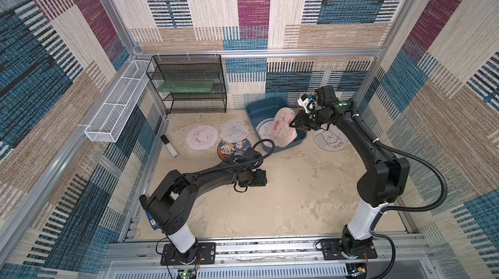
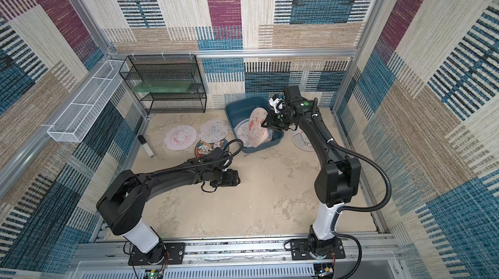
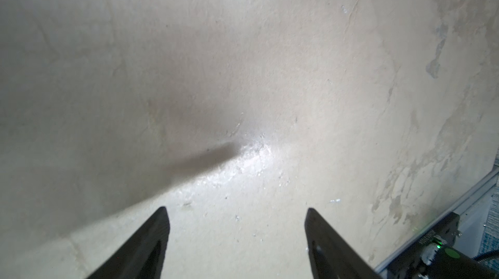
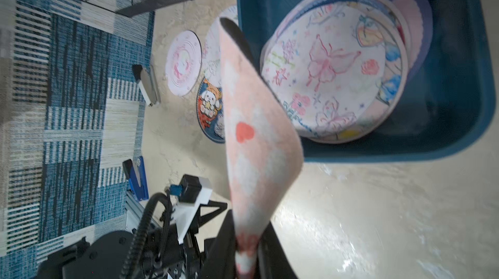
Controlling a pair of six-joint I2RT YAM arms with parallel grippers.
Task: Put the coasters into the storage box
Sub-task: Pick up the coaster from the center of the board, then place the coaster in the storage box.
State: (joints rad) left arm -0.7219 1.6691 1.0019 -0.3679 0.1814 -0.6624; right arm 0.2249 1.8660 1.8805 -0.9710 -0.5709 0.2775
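The right claw (image 1: 293, 123) is pressed together on the rim of one pink coaster (image 1: 283, 129), pinching it at its edge. The coaster hangs tilted and slightly curled out from the claw's tips, over the storage box (image 1: 259, 106). In the right wrist view the pinched coaster (image 4: 256, 142) shows a red heart, and the claw (image 4: 247, 258) grips it at its narrow end. Just past the claw's tips, inside the storage box (image 4: 459, 75), a stack of coasters (image 4: 324, 75) lies flat, topped by one with pink butterflies. Whether the held coaster touches the stack cannot be told.

Farther out beyond the claw's tips and past the box, three more coasters lie on the worktop (image 1: 283, 183): a butterfly coaster (image 1: 234, 130), a pink-ringed coaster (image 1: 202, 137) and a dark blue coaster (image 1: 233, 148), only the butterfly and dark blue ones overlapping. Behind the claw, on its arm's side of the box, a white puppy coaster (image 1: 329, 140) lies partly under the arm.

The left claw (image 3: 236, 215) is spread wide with nothing between its fingers, above bare worktop (image 3: 243, 75) and well apart from the box.
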